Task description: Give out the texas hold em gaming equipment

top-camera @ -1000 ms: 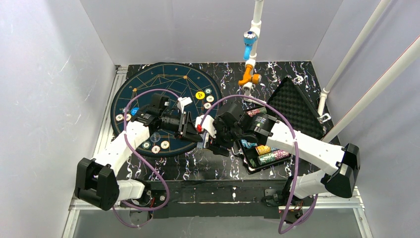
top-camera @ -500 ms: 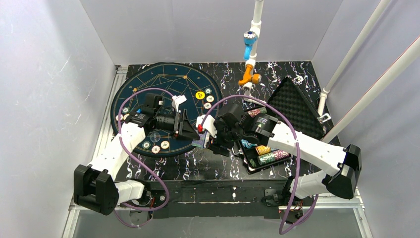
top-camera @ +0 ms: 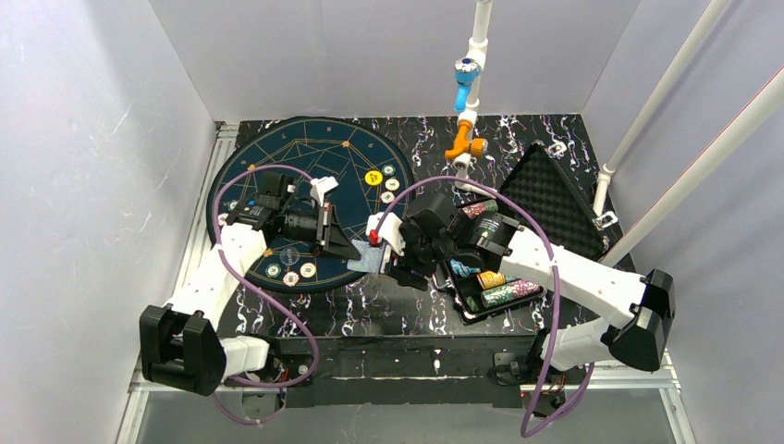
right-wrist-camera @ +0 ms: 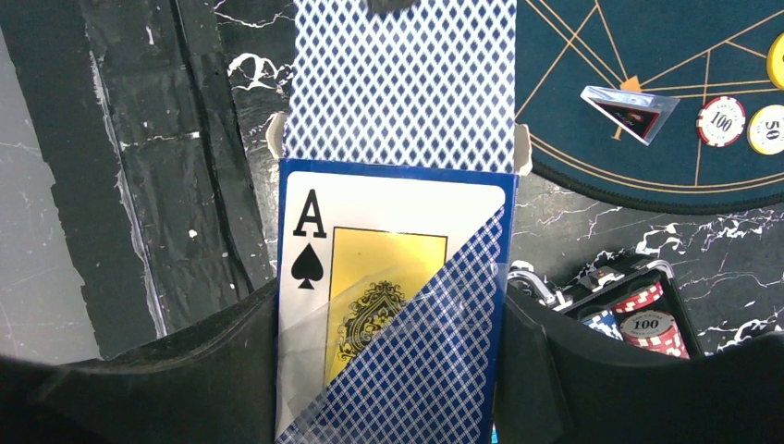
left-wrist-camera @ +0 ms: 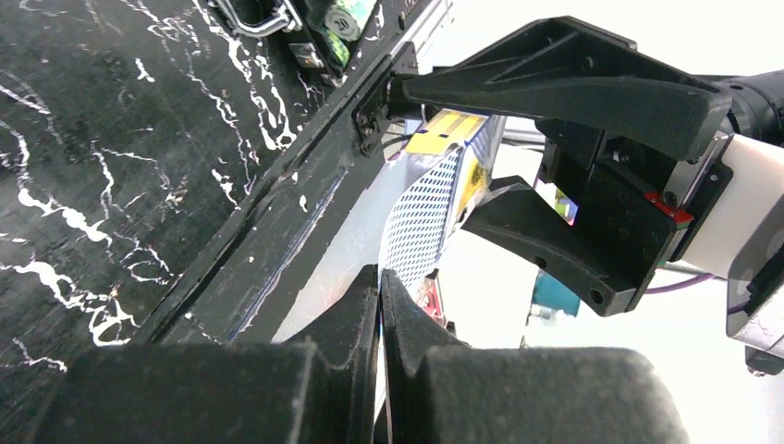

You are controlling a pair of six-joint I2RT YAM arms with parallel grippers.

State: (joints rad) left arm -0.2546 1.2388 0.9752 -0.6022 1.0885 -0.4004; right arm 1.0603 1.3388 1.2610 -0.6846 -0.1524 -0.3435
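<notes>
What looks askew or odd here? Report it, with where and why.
The blue-backed playing card stands half out of the blue-and-white card box in the right gripper. The left gripper is shut on its free end, and the card bows visibly in the left wrist view.

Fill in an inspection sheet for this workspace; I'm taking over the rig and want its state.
Surface: black white-veined table; round dark-blue gold-lined mat on its left half.
Job's things: blue ace-of-spades card box; blue-backed playing card partly drawn out of it; loose round chips on the mat; stacked chips in the open black foam-lined case.
Clutter: the case itself; clear triangular piece on the mat.
Pincers: left pincer shut on the card's edge; right pincer shut on the box.
Cables: purple cables loop over both arms.
Surroundings: white walls; white pipe with blue and orange fittings.
</notes>
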